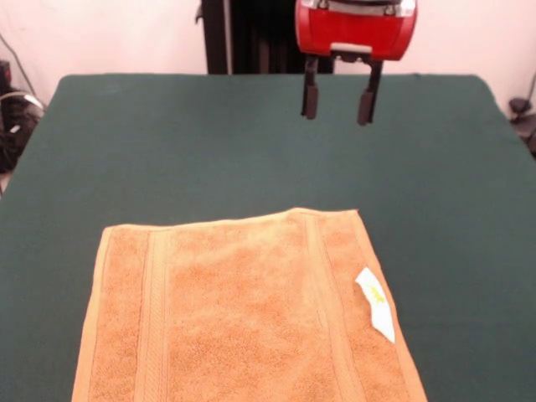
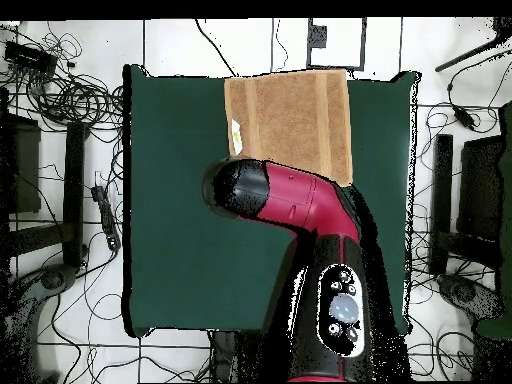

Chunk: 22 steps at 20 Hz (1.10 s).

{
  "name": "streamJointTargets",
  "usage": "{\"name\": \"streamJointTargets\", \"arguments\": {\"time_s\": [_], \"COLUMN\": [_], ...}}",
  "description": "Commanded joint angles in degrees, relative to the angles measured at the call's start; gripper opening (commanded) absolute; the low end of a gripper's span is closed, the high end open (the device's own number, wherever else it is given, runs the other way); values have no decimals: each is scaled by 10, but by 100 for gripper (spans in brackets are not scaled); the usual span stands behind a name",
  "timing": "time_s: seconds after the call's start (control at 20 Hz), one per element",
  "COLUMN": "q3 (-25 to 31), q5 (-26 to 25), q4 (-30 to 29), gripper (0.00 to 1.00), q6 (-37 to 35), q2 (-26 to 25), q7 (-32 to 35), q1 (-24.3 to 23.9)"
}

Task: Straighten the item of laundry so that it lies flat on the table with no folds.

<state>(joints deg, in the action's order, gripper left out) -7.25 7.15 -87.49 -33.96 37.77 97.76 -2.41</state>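
Observation:
The orange-tan towel (image 1: 243, 314) lies spread out on the dark green table (image 1: 167, 142), at the edge nearest the front camera, with woven bands near both ends and a white label (image 1: 376, 303) on its right side. Its lower part runs out of the picture. In the overhead view the towel (image 2: 290, 115) lies at the table's (image 2: 180, 230) top edge. My gripper (image 1: 337, 106) hangs open and empty above the table, well behind the towel. In the overhead view the arm (image 2: 290, 210) hides the gripper.
Cables and stands (image 2: 60, 110) lie on the floor around the table. The robot's pedestal (image 1: 251, 38) stands at the table's far side.

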Motion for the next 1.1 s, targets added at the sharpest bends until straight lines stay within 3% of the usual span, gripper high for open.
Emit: {"name": "streamJointTargets", "arguments": {"time_s": [0.05,1.1], "q3": [52,42], "q5": [28,23], "q4": [-75,-44], "gripper": [100,100], "q6": [46,17], "q2": [-46,-56], "q7": [125,111], "q1": [5,4]}}
